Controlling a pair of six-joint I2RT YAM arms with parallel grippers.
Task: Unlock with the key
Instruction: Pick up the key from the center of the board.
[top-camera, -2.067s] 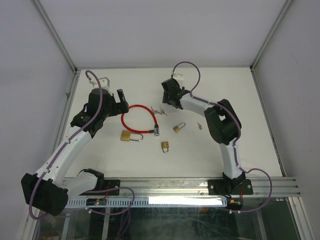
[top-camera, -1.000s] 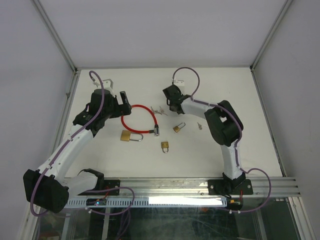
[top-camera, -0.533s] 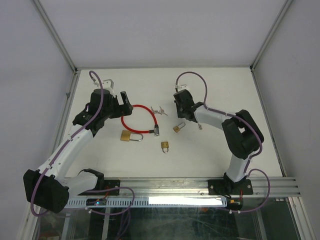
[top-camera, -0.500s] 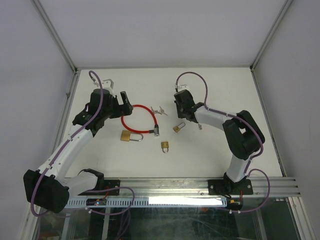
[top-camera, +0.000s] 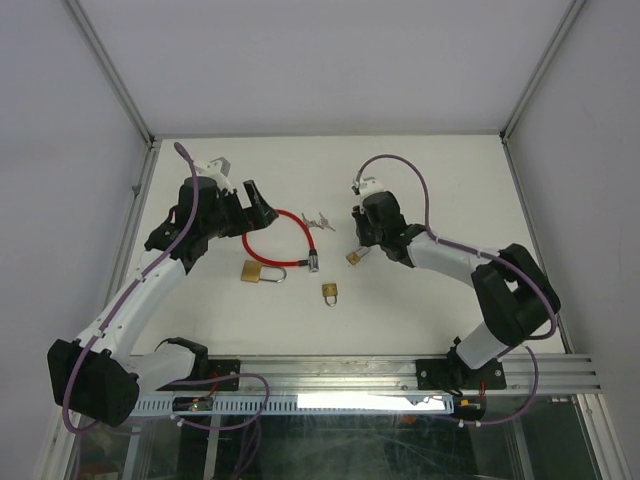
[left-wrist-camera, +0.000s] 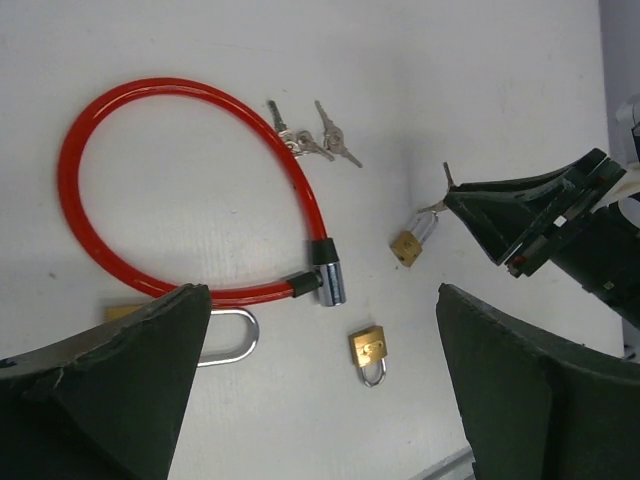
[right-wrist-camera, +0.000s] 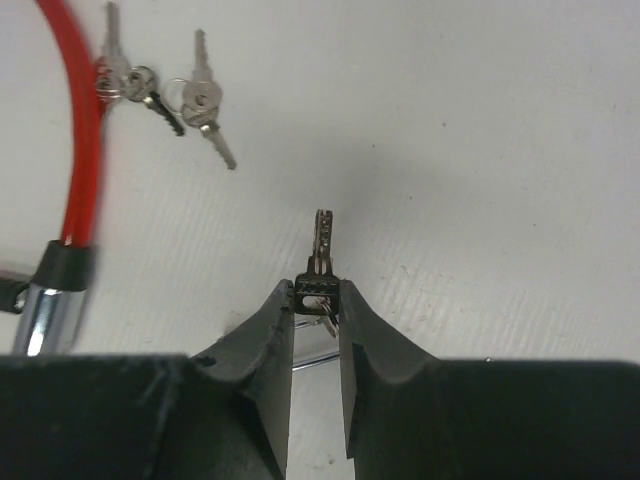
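Observation:
My right gripper (top-camera: 362, 238) (right-wrist-camera: 317, 291) is shut on the head of a small silver key (right-wrist-camera: 321, 238), whose blade points away from the fingers above the white table. Just beneath and beside it lies a small brass padlock (top-camera: 353, 258) (left-wrist-camera: 410, 245). A second small brass padlock (top-camera: 329, 293) (left-wrist-camera: 368, 350) lies nearer the front. A larger brass padlock (top-camera: 255, 271) rests by the red cable lock (top-camera: 268, 216) (left-wrist-camera: 95, 110). My left gripper (top-camera: 256, 201) (left-wrist-camera: 320, 380) hangs open over the cable lock, holding nothing.
A bunch of loose keys (top-camera: 319, 219) (right-wrist-camera: 165, 95) lies between the cable lock and the right gripper. The cable lock's chrome barrel end (left-wrist-camera: 331, 282) points toward the front. White walls enclose the table on three sides.
The right arm has swung right and toward the front, carrying the key from beside the key bunch to the small padlock. The left gripper has tipped slightly toward the cable lock.

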